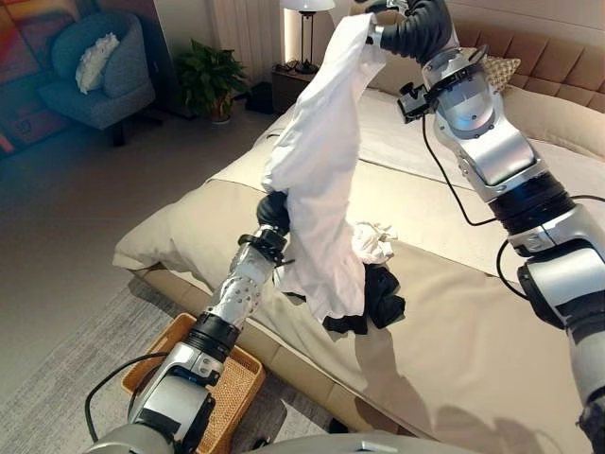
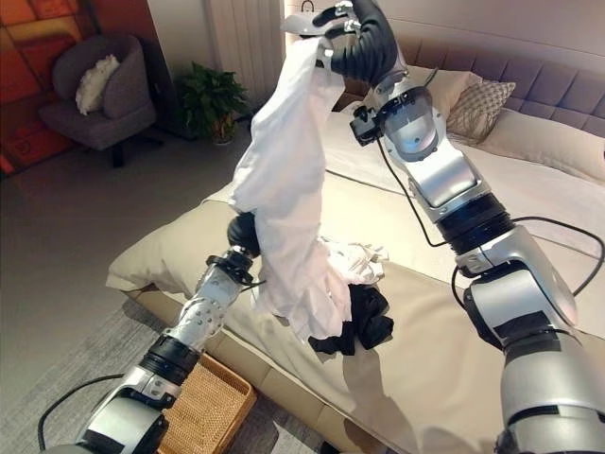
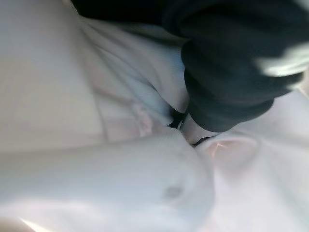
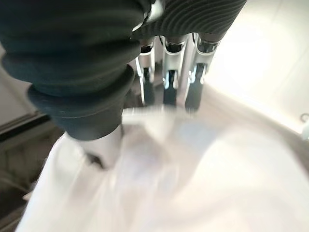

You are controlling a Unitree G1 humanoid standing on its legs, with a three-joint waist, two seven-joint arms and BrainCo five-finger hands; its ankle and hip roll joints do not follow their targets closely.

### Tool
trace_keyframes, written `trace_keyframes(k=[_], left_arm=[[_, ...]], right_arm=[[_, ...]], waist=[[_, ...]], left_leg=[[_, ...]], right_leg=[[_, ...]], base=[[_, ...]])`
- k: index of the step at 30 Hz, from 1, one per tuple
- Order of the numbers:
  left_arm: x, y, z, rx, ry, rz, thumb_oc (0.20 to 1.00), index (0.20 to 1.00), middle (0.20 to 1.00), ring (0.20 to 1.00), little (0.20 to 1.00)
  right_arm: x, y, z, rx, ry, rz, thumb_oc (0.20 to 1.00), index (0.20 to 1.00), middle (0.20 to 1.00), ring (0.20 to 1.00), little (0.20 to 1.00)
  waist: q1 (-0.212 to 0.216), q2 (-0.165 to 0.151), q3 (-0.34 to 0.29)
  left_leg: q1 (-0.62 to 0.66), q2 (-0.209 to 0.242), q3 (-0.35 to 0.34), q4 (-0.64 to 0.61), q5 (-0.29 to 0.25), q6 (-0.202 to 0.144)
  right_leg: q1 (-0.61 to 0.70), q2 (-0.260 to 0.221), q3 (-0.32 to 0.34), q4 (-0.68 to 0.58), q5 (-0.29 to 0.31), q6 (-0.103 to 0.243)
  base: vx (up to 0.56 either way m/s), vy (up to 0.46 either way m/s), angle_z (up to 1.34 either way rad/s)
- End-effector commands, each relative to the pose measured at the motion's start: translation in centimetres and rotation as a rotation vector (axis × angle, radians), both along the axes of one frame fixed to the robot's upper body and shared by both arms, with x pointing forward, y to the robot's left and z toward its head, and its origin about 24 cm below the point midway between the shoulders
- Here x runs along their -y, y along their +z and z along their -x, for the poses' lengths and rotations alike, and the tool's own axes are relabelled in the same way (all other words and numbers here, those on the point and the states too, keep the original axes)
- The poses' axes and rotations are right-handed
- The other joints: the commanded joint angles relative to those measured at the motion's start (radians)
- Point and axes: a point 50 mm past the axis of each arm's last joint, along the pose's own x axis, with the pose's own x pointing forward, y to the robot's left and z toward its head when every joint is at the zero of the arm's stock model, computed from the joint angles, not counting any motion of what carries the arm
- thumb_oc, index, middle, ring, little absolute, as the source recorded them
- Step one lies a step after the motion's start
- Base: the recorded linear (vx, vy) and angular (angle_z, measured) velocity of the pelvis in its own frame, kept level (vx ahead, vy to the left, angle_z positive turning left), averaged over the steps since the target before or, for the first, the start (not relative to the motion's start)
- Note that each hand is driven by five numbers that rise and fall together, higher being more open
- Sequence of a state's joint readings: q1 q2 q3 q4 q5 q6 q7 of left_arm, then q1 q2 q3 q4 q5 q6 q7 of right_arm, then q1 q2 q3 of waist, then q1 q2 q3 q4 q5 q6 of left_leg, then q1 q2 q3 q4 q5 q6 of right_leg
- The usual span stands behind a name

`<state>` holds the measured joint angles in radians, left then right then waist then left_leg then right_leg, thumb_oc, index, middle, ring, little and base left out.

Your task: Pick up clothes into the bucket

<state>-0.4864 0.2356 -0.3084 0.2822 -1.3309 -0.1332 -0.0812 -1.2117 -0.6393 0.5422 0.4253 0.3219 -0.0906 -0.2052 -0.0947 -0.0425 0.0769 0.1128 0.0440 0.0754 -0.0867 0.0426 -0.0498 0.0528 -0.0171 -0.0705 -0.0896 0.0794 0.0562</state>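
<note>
My right hand [image 2: 345, 38] is letting go of the white shirt's [image 1: 317, 180] top, raised high; it hangs lengthwise down onto my left hand [image 1: 274, 210], whose fingers I cannot tell under cloth. The wicker basket [image 1: 234, 388] sits below my left arm, the nearer one.

L hand [image 1: 275, 210] fingers hidden behind white shirt [image 1: 321, 170].

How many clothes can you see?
3: a white shirt held up by my left hand as my right lets go, a crumpled white garment and a black garment on the bed. More may be hidden.
</note>
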Motion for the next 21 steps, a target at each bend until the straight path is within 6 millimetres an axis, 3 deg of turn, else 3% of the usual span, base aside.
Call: trace_keyframes(k=[1, 7, 13, 14, 16, 17, 21], left_arm=[[-0.2, 4.9, -0.1, 0.191, 0.045, 0.097, 0.2, 0.2, 0.2, 0.2, 0.2], [-3.5, 8.4, -0.4, 0.301, 0.213, 0.095, 0.2, 0.2, 0.2, 0.2, 0.2], [-8.8, 12.8, 0.0, 0.46, 0.447, -0.073, 0.2, 0.2, 0.2, 0.2, 0.2], [-8.8, 12.8, 0.0, 0.46, 0.447, -0.074, 0.2, 0.2, 0.2, 0.2, 0.2], [-10.4, 14.6, 0.7, 0.526, 0.543, -0.152, 0.2, 0.2, 0.2, 0.2, 0.2], [-12.0, 16.7, 2.0, 0.618, 0.654, -0.263, 0.2, 0.2, 0.2, 0.2, 0.2], [-14.1, 18.5, 3.7, 0.697, 0.815, -0.416, 0.2, 0.2, 0.2, 0.2, 0.2]], right_arm=[[2.3, 1.8, -0.3, 0.047, -0.105, -0.064, 1.0, 1.0, 1.0, 1.0, 1.0], [3.6, -1.0, -1.4, -0.074, -0.149, -0.014, 1.0, 1.0, 1.0, 1.0, 1.0], [5.9, -5.2, -1.4, -0.202, -0.162, -0.013, 1.0, 1.0, 1.0, 1.0, 1.0], [5.9, -5.2, -1.4, -0.202, -0.161, -0.014, 1.0, 1.0, 1.0, 1.0, 1.0], [6.9, -6.8, -1.3, -0.245, -0.183, -0.017, 1.0, 1.0, 1.0, 1.0, 1.0], [8.2, -8.7, -0.9, -0.293, -0.203, -0.035, 1.0, 1.0, 1.0, 1.0, 1.0], [10.4, -11.1, -0.1, -0.356, -0.244, -0.08, 1.0, 1.0, 1.0, 1.0, 1.0]], waist=[[0.022, -0.053, -0.032], [0.035, -0.048, -0.023], [0.049, -0.031, -0.014], [0.049, -0.032, -0.014], [0.058, -0.025, -0.008], [0.067, -0.023, 0.0], [0.079, -0.019, 0.006]], left_leg=[[-0.021, -0.049, -0.049, 0.068, -0.083, 0.027], [-0.023, -0.054, -0.059, 0.072, -0.084, 0.027], [-0.023, -0.058, -0.063, 0.08, -0.091, 0.029], [-0.023, -0.057, -0.063, 0.081, -0.092, 0.029], [-0.024, -0.059, -0.064, 0.087, -0.096, 0.03], [-0.035, -0.064, -0.067, 0.097, -0.088, 0.031], [-0.04, -0.066, -0.075, 0.104, -0.097, 0.03]], right_leg=[[0.023, -0.098, -0.051, 0.093, -0.072, 0.077], [0.024, -0.105, -0.063, 0.099, -0.075, 0.078], [0.026, -0.107, -0.065, 0.099, -0.078, 0.08], [0.026, -0.107, -0.065, 0.099, -0.078, 0.08], [0.027, -0.108, -0.064, 0.099, -0.078, 0.081], [0.02, -0.111, -0.065, 0.101, -0.07, 0.08], [0.025, -0.11, -0.069, 0.098, -0.079, 0.081]], base=[[0.0, 0.012, 0.09], [0.0, 0.012, 0.1], [0.0, 0.0, 0.0], [0.0, 0.0, 0.0], [0.0, 0.0, 0.0], [0.0, 0.0, 0.0], [0.0, 0.001, 0.01]])
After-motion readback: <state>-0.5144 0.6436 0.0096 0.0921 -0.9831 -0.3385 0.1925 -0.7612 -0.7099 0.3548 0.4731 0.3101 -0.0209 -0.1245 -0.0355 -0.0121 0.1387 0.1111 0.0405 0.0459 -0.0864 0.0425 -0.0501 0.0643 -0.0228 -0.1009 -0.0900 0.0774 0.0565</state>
